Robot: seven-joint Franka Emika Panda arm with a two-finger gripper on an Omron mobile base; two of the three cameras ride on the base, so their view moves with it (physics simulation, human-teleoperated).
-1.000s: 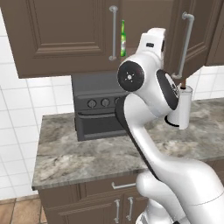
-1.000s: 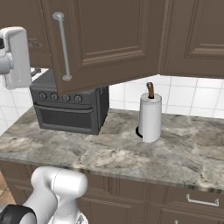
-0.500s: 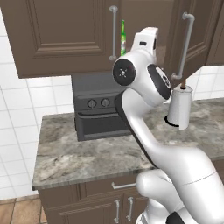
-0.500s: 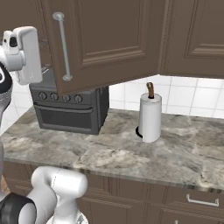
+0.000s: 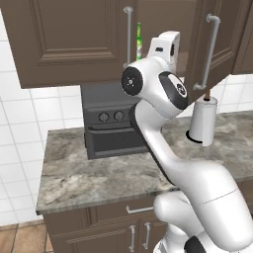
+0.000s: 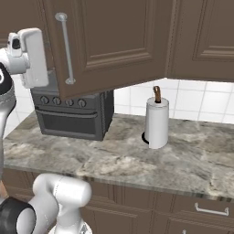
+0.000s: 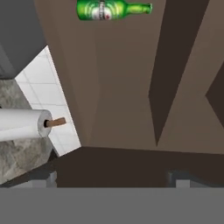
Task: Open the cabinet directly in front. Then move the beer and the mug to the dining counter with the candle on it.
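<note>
The dark brown cabinet (image 5: 74,39) hangs above the counter. Its right door (image 5: 220,29) stands swung open, with its silver bar handle (image 6: 66,49) toward me. Inside, the green beer (image 5: 139,42) stands upright on the shelf; the rolled hand view shows the beer (image 7: 111,9) sideways at its top edge. My gripper (image 7: 113,178) is open with nothing between its fingers, still short of the bottle and aimed into the cabinet. The hand (image 5: 165,47) is raised at shelf height between the two doors, just right of the beer. The mug, the dining counter and the candle are out of view.
A dark toaster oven (image 5: 111,123) sits on the stone counter (image 5: 99,173) under the cabinet. A white paper towel roll (image 6: 156,122) stands to its right. The open door (image 6: 119,41) juts out over the counter beside my hand. Base cabinets with short handles run below.
The arm has twisted and its elbow has swung toward the cabinet, bringing the hand slightly closer to the opening. The jaws stay wide apart and the door and bottle have not moved.
</note>
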